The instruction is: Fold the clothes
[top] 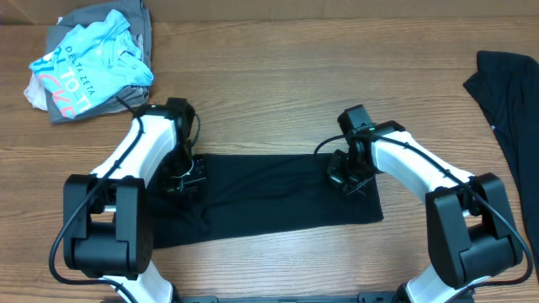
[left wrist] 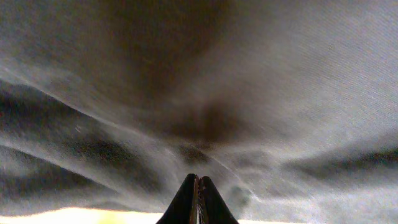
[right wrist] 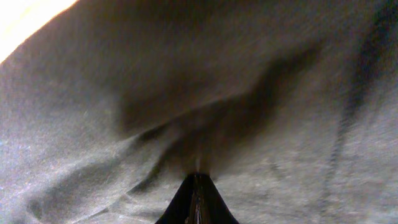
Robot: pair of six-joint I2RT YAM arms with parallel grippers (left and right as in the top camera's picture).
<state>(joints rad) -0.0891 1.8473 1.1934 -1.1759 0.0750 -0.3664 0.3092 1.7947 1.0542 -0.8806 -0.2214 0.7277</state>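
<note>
Robot lab: two white arms (top: 143, 143) at wooden table (top: 269, 93).

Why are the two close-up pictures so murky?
Overhead view: sharp, evenly lit. Left wrist view: the black shirt fills the frame, soft, with a pale strip along the bottom. Right wrist view: blurred, glare in the top-left corner.

black T-shirt (top: 269, 198): flat strip | left tool (top: 187, 178): on its left end | right tool (top: 347, 177): on its right end

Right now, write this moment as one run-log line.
left gripper shut on black T-shirt | right gripper shut on black T-shirt | shirt flat on table
</note>
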